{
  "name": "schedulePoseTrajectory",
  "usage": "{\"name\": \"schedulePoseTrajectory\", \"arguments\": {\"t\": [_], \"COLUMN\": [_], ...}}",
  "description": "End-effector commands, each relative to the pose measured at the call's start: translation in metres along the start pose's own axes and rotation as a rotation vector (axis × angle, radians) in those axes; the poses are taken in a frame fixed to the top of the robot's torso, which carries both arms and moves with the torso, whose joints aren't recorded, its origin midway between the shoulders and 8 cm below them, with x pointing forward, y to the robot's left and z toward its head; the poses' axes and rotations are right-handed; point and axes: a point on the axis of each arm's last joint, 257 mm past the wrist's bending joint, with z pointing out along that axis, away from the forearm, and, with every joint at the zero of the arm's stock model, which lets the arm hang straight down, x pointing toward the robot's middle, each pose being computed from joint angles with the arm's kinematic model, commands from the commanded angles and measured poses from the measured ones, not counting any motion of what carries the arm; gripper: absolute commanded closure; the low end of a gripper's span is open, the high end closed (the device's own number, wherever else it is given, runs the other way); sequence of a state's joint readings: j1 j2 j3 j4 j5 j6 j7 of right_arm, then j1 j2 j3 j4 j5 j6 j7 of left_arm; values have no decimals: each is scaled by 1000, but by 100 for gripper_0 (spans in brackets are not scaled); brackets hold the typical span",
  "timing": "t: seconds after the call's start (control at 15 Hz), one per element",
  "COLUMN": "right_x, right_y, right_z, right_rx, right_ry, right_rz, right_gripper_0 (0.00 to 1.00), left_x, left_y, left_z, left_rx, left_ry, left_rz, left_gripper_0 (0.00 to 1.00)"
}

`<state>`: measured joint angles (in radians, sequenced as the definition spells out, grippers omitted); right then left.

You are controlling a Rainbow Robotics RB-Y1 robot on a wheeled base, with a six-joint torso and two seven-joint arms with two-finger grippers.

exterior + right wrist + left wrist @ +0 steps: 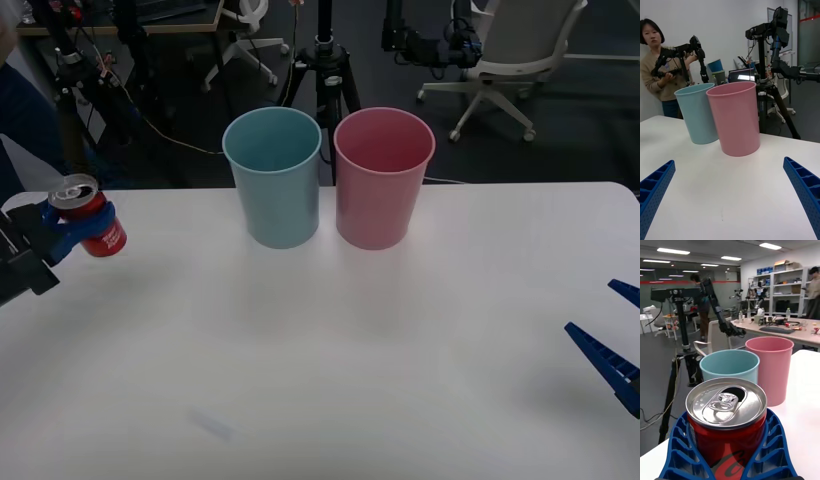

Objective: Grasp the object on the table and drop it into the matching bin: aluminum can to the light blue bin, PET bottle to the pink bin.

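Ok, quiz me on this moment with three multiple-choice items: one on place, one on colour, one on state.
1. Where is the red can?
A. Inside the pink bin
B. Lying on the table
C. At the table's left edge, held off the surface

2. Which colour is the bin nearer the can?
A. Light blue
B. Pink
C. Green

3. How is the right gripper?
A. Shut on the can
B. Open and empty
C. Inside a bin

Answers: 1 C, the left gripper has its blue fingers wrapped round the can, clear of the table. 2 A, the light blue bin stands left of the pink bin. 3 B, its fingers are spread wide apart with nothing between them.
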<state>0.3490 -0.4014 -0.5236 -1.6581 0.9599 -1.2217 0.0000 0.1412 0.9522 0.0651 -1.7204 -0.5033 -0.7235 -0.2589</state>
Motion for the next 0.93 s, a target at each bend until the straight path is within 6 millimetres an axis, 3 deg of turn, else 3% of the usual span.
{"name": "schedulePoseTrajectory", "arguments": {"t": [0.07, 0.33, 0.6, 0.93], "right_x": [0, 0, 0, 0], "right_y": [0, 0, 0, 0], "right_z": [0, 0, 0, 0], "right_rx": [0, 0, 0, 0], "right_ry": [0, 0, 0, 0], "right_rz": [0, 0, 0, 0], "right_gripper_0": [0, 0, 0, 0], "left_x": [-26, -56, -69, -81], "left_y": [2, 10, 0, 18], "left_z": [9, 31, 77, 138], "left_rx": [37, 67, 130, 151], "left_ry": [-3, -3, -5, 4], "left_rz": [49, 38, -33, -24], "left_gripper_0": [100, 100, 100, 100]}}
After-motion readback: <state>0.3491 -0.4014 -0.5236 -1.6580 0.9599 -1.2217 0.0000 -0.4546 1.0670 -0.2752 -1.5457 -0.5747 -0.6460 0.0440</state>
